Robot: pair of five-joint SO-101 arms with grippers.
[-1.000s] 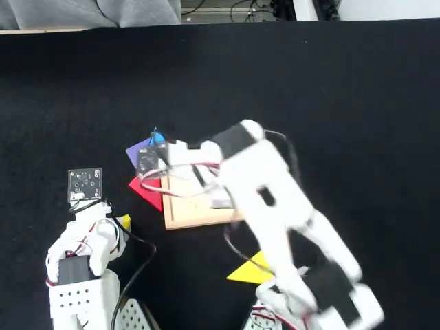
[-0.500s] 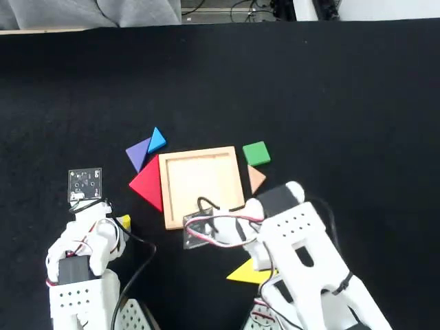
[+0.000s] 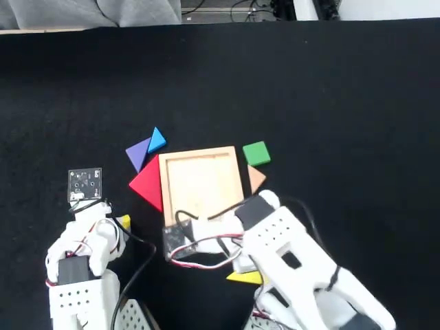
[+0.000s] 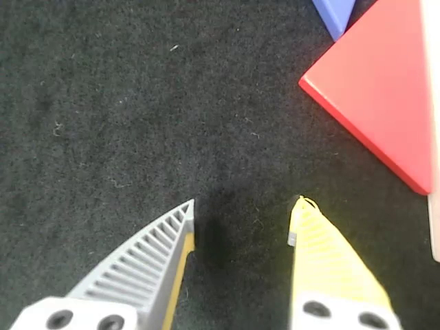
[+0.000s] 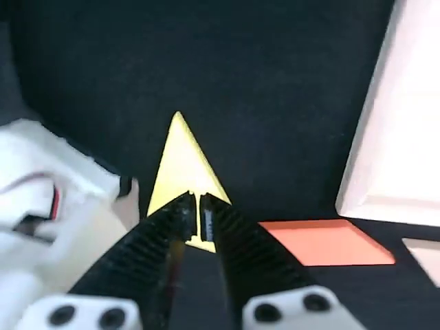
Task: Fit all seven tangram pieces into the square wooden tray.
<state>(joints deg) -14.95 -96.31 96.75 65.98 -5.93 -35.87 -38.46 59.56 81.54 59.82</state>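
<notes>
1. Right arm [image 3: 289,251] swings back along tray [image 3: 199,151]; jaws closed, empty, off its near-right corner.
2. Left arm [image 3: 86,244], left of tray: jaws open.
3. Red triangle [image 3: 148,185] beside tray's left edge: likely light, rigid; pinch across edges.

Black table cover [image 3: 344,103], tangled cables [image 3: 240,8] beyond far edge
</notes>
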